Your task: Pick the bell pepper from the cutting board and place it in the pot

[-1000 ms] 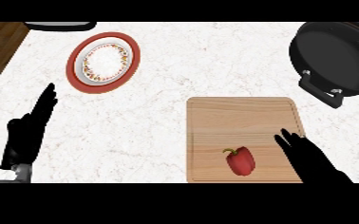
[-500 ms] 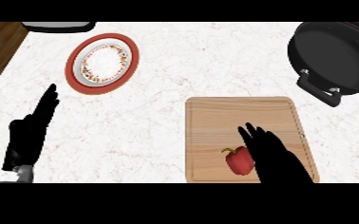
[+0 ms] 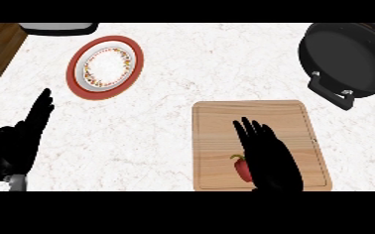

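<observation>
Two black hands show at the lower edge of the frame. One, the right hand (image 3: 270, 159), lies over the cutting board (image 3: 256, 119) at lower right, its fingers (image 3: 245, 133) straight and slightly spread, covering part of the red bell pepper (image 3: 241, 166) on the board's lower middle. At upper right sits the dark pot (image 3: 338, 54). At lower left, the left hand (image 3: 22, 141) rests open above the marble counter (image 3: 190, 69), fingers straight and together. At upper left lies a red-rimmed plate (image 3: 105, 67).

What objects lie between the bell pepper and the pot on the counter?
Nothing visible does. The bell pepper lies on the cutting board, partly under the right hand. Toward the pot there is only bare board and counter.
</observation>
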Controlling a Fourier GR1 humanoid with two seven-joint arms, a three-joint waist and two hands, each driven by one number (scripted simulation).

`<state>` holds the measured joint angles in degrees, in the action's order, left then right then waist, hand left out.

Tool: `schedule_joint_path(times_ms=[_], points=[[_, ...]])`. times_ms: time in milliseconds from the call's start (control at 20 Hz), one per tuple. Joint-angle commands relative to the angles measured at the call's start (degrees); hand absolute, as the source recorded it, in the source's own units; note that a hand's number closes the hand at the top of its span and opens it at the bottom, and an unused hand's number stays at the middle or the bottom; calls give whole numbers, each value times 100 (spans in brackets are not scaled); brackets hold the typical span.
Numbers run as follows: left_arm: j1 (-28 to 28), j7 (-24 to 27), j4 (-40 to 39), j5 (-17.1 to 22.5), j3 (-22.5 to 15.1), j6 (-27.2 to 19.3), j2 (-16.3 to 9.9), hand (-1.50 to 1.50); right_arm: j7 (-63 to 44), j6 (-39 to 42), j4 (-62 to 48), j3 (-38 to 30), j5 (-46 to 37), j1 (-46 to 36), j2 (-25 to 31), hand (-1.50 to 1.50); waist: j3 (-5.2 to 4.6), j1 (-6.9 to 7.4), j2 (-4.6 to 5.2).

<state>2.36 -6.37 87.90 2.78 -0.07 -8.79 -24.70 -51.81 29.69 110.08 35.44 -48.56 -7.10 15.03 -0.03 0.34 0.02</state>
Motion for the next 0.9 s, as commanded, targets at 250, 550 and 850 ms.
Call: schedule_joint_path(times_ms=[250, 550, 850], points=[[-109, -110, -3, -124, 249, 249, 94, 0, -264, 209, -793, -66, -454, -72, -631, -150, 3, -21, -4], [-30, -29, 66, -493, 151, 181, 471, 0, -22, -81, -1173, 96, -980, 188, -807, -150, 3, -21, -6], [-66, -80, 52, -563, 304, 301, 612, 0, 845, -284, -1696, -681, -918, -1, -490, -150, 4, -25, -3]])
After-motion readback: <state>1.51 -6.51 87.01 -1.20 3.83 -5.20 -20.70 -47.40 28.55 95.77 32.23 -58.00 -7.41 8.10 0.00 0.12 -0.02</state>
